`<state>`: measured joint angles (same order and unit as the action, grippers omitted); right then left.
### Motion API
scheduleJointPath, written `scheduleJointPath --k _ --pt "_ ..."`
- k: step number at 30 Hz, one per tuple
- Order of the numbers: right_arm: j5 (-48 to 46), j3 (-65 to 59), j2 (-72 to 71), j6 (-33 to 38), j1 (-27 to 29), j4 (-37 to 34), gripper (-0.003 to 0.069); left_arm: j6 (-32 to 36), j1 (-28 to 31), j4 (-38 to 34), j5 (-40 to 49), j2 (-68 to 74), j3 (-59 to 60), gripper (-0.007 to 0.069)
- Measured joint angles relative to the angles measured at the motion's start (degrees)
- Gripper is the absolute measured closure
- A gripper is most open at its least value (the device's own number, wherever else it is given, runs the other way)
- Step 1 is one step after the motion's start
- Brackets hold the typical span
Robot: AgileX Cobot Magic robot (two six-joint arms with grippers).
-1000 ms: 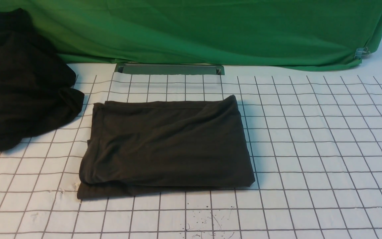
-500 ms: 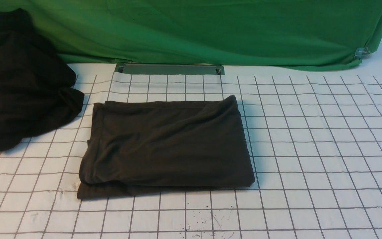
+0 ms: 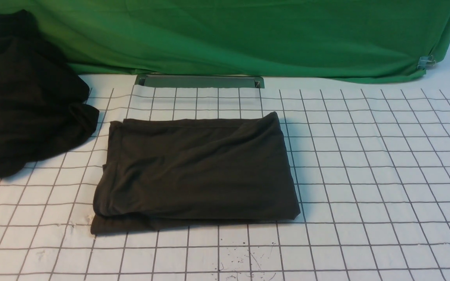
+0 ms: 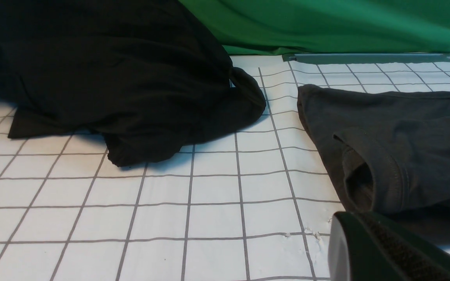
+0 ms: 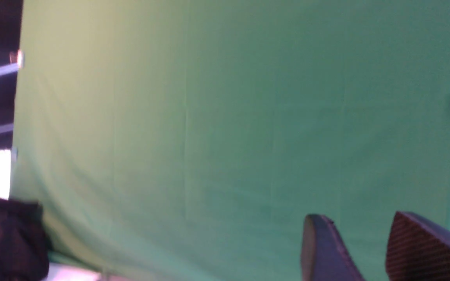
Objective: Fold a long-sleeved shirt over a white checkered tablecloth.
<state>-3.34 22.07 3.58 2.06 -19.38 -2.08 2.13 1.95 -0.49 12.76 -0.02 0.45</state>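
The long-sleeved shirt (image 3: 195,171) lies folded into a rough rectangle on the white checkered tablecloth (image 3: 365,164), near the middle of the cloth as seen from the front, with a lower layer showing past the upper one along the 6 o'clock edge and at the 7 o'clock corner. Its surface carries shallow creases; no print or label is visible. In the left wrist view the shirt (image 4: 397,148) shows a hemmed opening in its folded edge. A second, blacker garment (image 3: 25,97) sits in a loose heap at about 10 o'clock from the shirt, near it but not touching, partly on the tablecloth and partly against the green cloth (image 3: 248,35) that hangs across the back at 12 o'clock. A grey metal strip (image 3: 199,81) lies flat between the green cloth and the tablecloth's far edge, and a metal clip (image 3: 426,61) holds the green cloth at about 2 o'clock. Dark specks mark the tablecloth at 6 o'clock. Neither arm touches the shirt. The left gripper (image 4: 381,249) is closed with nothing between its fingers, well above the desk, some way left of the shirt's 7 o'clock corner. The right gripper (image 5: 369,249) faces the green cloth, its fingers (image 5: 322,249) parted with a clear gap and holding nothing.
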Motion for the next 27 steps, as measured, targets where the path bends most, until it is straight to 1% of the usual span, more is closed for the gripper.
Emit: scheduleJointPath --k 5,8,9,10,12,13,14,16,19,21,23,27 --pt "-5.29 -0.04 0.05 -0.23 0.00 0.42 0.0419 0.00 0.00 0.00 0.00 0.00 0.00 0.0622" --pt "-12.13 -0.04 -0.10 0.85 0.29 1.55 0.0419 0.00 0.00 0.00 0.00 0.00 0.00 0.0622" --pt "-13.93 -0.04 -0.14 1.27 0.87 2.08 0.0419 0.08 0.00 0.00 0.00 0.00 0.00 0.0622" --pt "-16.43 -0.20 -0.14 2.28 2.45 2.08 0.0418 0.21 0.00 0.00 0.00 0.00 0.00 0.0622" --pt "-18.41 -1.41 -0.14 4.57 6.02 2.65 0.0418 0.21 0.00 0.00 0.04 0.00 0.00 0.0622" --pt "-18.52 -1.81 -0.14 4.88 6.40 2.71 0.0418 0.21 0.00 0.00 0.04 0.00 0.00 0.0622" --pt "-18.42 -3.99 -0.14 7.21 9.97 2.85 0.0418 0.21 0.00 0.00 0.04 0.00 0.00 0.0622" --pt "-16.83 -8.90 -0.09 8.47 14.27 3.00 0.0418 0.21 0.00 0.00 0.04 0.00 0.00 0.0622" --pt "-13.09 -14.45 -0.05 8.36 17.08 3.00 0.0418 0.27 0.00 0.00 0.04 0.00 0.00 0.0622" --pt "-11.47 -16.90 -0.29 7.83 17.53 3.00 0.0418 0.27 0.00 0.00 0.04 0.00 0.00 0.0622" --pt "-9.43 -21.46 -1.80 5.34 17.86 3.00 0.0418 0.27 0.00 0.00 0.06 0.00 0.00 0.0622" --pt "-11.12 -22.40 -3.40 3.03 17.75 3.00 0.0418 0.62 0.00 0.00 0.20 -0.05 0.00 0.0622"
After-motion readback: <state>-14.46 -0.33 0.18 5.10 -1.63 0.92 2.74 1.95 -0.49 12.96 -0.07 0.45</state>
